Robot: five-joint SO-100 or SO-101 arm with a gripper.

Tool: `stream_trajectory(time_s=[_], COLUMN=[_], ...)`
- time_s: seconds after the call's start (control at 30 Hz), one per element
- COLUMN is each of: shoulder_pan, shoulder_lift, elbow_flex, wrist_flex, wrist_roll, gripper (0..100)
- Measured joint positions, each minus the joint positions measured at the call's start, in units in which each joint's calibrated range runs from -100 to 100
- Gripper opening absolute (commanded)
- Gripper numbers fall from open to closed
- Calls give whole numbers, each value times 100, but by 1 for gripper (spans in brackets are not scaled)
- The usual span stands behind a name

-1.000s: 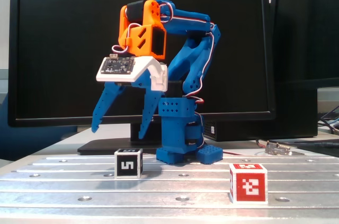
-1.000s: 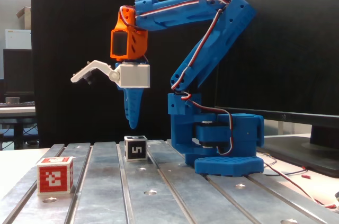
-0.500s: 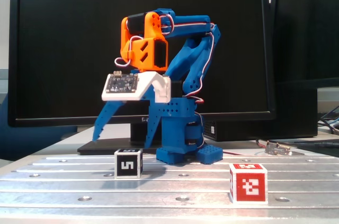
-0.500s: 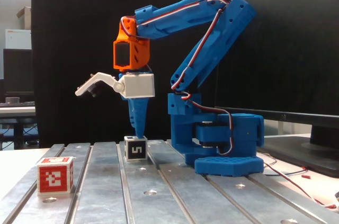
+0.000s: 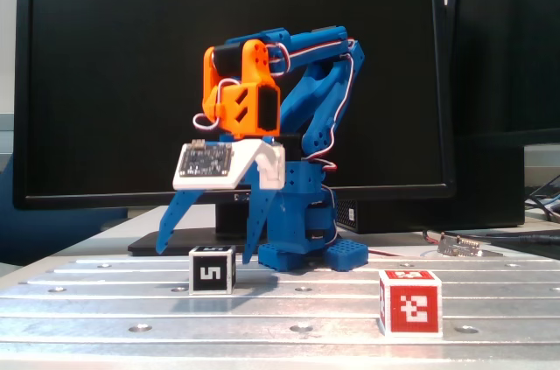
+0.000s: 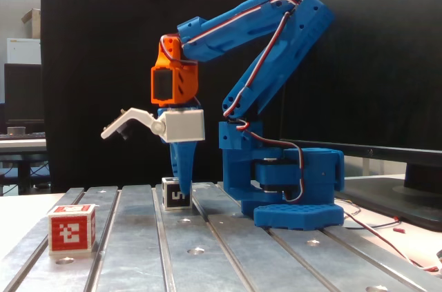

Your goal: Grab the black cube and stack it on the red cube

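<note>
Grooved metal table (image 5: 490,300), printed cubes

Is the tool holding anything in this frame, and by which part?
Nothing is held. The tool is open, its fingers straddling the black cube, which sits on the table.

Both fixed views are evenly lit by soft, diffuse room light with only faint shadows. The ribbed metal counter (image 5: 350,300) shows pale sheen, brightest at left in one fixed view. Both pictures are slightly soft and grainy; backgrounds blur.
</note>
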Motion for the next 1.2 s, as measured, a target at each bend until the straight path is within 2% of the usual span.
stream_trajectory(time_s=[0.47,1.2], shoulder_pan=[-119,74], shoulder_lift=[0,0], elbow_flex=[516,516], wrist_flex=[-696,-705], wrist_roll=[0,21], gripper=[37,37])
